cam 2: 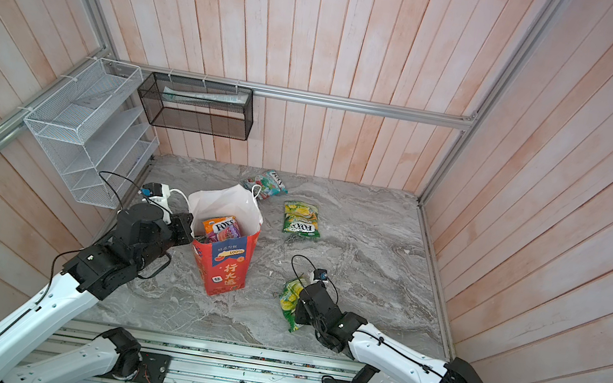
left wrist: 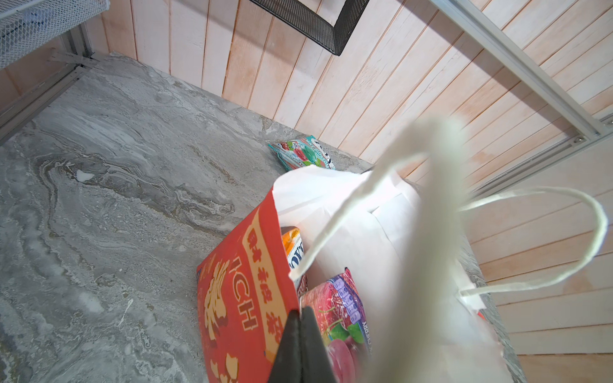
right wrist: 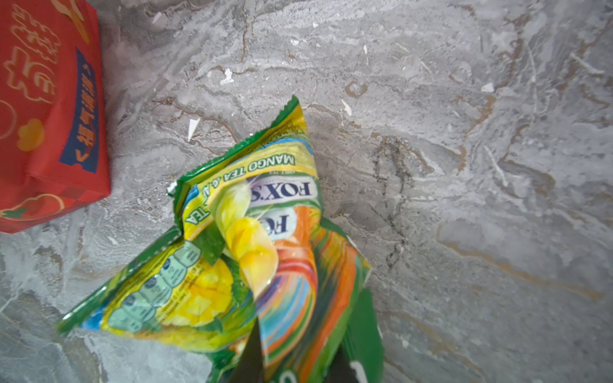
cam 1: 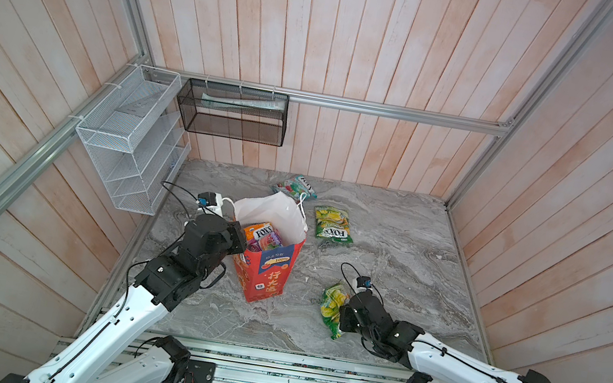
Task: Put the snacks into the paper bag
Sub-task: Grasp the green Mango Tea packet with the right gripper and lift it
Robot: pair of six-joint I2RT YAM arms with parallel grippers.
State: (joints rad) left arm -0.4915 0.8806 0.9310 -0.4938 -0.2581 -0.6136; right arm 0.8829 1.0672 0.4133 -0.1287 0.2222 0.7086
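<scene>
The red paper bag stands open left of the table's middle, with orange and purple snacks inside. My left gripper is shut on the bag's left rim; in the left wrist view its jaws pinch the red wall beside the purple pouch. My right gripper is shut on a crumpled green-yellow mango pouch, with the foil bunched between its jaws. A yellow-green pouch and a teal pouch lie flat behind the bag.
A white mesh shelf hangs on the left wall and a black mesh basket on the back wall. Wooden walls close the marble table on three sides. The bag's white cord handle loops near the left wrist camera.
</scene>
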